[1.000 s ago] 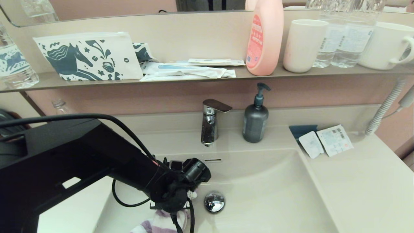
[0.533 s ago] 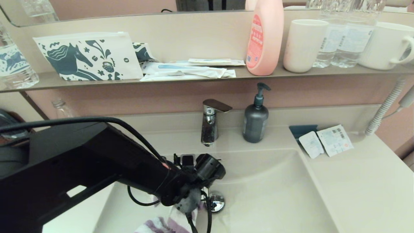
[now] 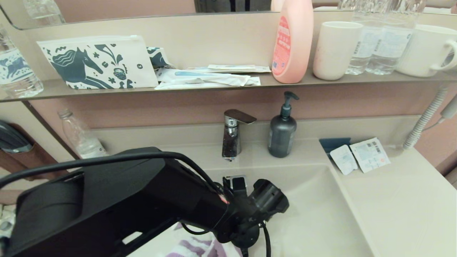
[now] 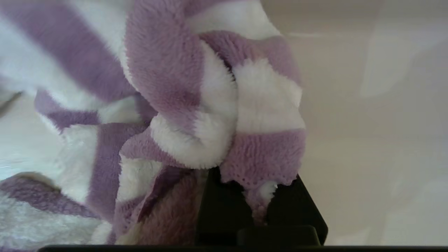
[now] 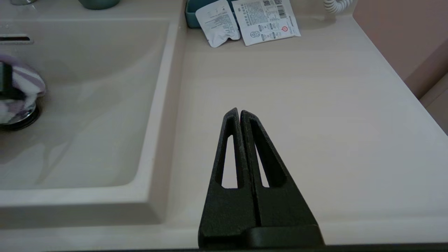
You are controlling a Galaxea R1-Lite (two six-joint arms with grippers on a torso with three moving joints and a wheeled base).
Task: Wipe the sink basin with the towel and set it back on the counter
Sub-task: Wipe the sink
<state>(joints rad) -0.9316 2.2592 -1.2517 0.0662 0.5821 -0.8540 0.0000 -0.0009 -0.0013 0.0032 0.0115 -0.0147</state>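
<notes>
Jaws clamped on the towel (image 4: 196, 115), left gripper (image 4: 259, 206) has slid toward frame centre-right across sink basin (image 3: 314, 214), now hiding drain; right gripper (image 5: 240, 112) closed over counter (image 5: 315, 105).

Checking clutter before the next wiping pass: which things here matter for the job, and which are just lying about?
In use: towel, held by the left gripper; sink basin; counter.

Lying about: soap pump, faucet, sachets, pink bottle, horse pouch. Right gripper idle above the counter.

Lilac-and-white striped towel (image 4: 182, 105) in the beige-cream sink basin (image 3: 314, 214); above it, a pink bottle (image 3: 292, 43) and a blue-horse white pouch (image 3: 96, 62).
</notes>
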